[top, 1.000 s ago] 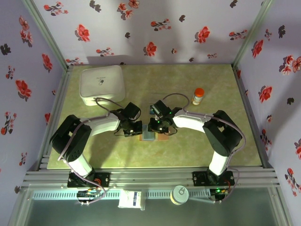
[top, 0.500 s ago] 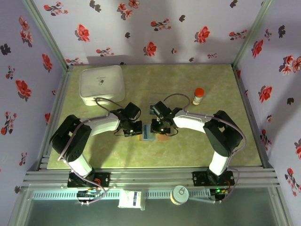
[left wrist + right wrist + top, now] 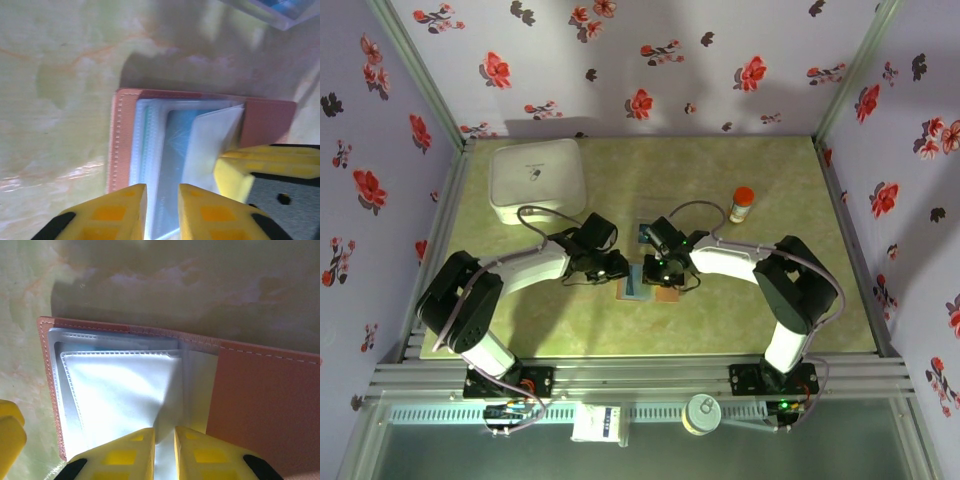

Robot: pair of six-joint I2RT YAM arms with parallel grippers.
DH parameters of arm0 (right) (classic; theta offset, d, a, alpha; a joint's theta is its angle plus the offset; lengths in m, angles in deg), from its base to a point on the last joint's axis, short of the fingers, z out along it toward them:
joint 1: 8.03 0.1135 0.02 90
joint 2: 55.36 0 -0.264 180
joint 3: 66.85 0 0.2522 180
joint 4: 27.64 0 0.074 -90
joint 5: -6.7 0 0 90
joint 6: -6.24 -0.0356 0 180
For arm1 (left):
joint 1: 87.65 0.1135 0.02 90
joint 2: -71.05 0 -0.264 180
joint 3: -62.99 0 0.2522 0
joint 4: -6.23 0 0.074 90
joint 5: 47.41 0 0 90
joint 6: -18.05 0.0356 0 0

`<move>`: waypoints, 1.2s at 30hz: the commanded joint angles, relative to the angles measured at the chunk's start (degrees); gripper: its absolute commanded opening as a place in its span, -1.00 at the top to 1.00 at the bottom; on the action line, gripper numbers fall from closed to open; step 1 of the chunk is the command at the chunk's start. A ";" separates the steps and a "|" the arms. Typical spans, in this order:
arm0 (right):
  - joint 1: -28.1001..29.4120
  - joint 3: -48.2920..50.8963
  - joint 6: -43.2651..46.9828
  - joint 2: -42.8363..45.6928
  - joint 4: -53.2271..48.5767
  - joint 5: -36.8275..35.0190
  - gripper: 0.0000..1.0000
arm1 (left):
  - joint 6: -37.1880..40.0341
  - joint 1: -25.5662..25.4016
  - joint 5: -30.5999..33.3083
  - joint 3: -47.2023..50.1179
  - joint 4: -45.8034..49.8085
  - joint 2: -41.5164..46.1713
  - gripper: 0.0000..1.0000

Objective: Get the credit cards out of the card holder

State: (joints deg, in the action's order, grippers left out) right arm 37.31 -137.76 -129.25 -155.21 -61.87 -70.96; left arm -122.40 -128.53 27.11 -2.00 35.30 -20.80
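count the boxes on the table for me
2. A white square box sits at the far left of the table; a clear plastic box lies just beyond the open card holder. More could be hidden.

Both arms reach fwd, elbows out, wrists turned inward & tipped down, heads nearly meeting mid-table. L gripper (image 3: 161, 189): yellow jaws a slit apart. R gripper (image 3: 164, 431): jaws almost together, nipping a clear sleeve of the card holder (image 3: 260, 400).
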 commanded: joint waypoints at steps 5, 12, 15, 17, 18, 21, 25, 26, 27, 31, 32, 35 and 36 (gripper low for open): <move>0.15 1.03 -0.08 1.06 -1.18 -1.53 0.62 | -4.08 -0.78 -5.40 0.34 -7.07 -1.83 0.42; 0.16 1.07 0.01 1.33 -1.11 -1.53 0.62 | -4.21 -1.22 -5.65 0.05 -7.13 -3.60 0.40; 0.13 1.19 0.05 1.40 -1.09 -1.61 0.62 | -4.21 -1.22 -5.42 -0.27 -6.09 -4.43 0.39; 0.18 1.33 0.10 1.40 -1.13 -1.55 0.62 | -4.22 -1.30 -5.21 -0.31 -5.73 -4.91 0.39; 0.16 1.33 0.08 1.42 -1.13 -1.55 0.62 | -4.22 -1.30 -5.09 -0.39 -5.65 -5.06 0.39; 0.10 1.42 0.14 1.46 -1.02 -1.53 0.62 | -4.24 -1.41 -5.32 -0.58 -5.69 -5.49 0.39; 0.10 1.54 0.14 1.64 -0.81 -1.35 0.62 | -4.21 -1.57 -5.52 -1.02 -5.88 -5.94 0.44; 0.10 1.51 0.23 1.77 -0.82 -1.35 0.62 | -4.38 -1.59 -5.52 -0.99 -6.06 -6.13 0.46; 0.10 1.51 0.23 1.83 -0.91 -1.40 0.62 | -4.51 -1.65 -5.61 -0.90 -6.23 -6.19 0.48; 0.13 1.42 0.35 2.59 -1.34 -1.68 0.62 | -5.00 -1.66 -5.85 -0.62 -7.08 -6.05 0.53; 0.10 1.37 0.40 2.96 -1.49 -1.87 0.62 | -5.08 -1.66 -5.96 -0.56 -7.14 -5.90 0.54; 0.07 1.44 0.62 4.50 -2.43 -2.79 0.62 | -5.04 -1.68 -5.96 -0.72 -7.13 -5.38 0.56; 0.06 1.45 0.73 4.98 -2.64 -3.08 0.62 | -5.08 -1.70 -5.99 -0.85 -7.14 -5.22 0.57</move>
State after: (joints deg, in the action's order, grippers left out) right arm 37.31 -136.77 -129.21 -152.89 -62.55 -71.77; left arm -126.82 -129.78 21.97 -2.02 28.59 -26.33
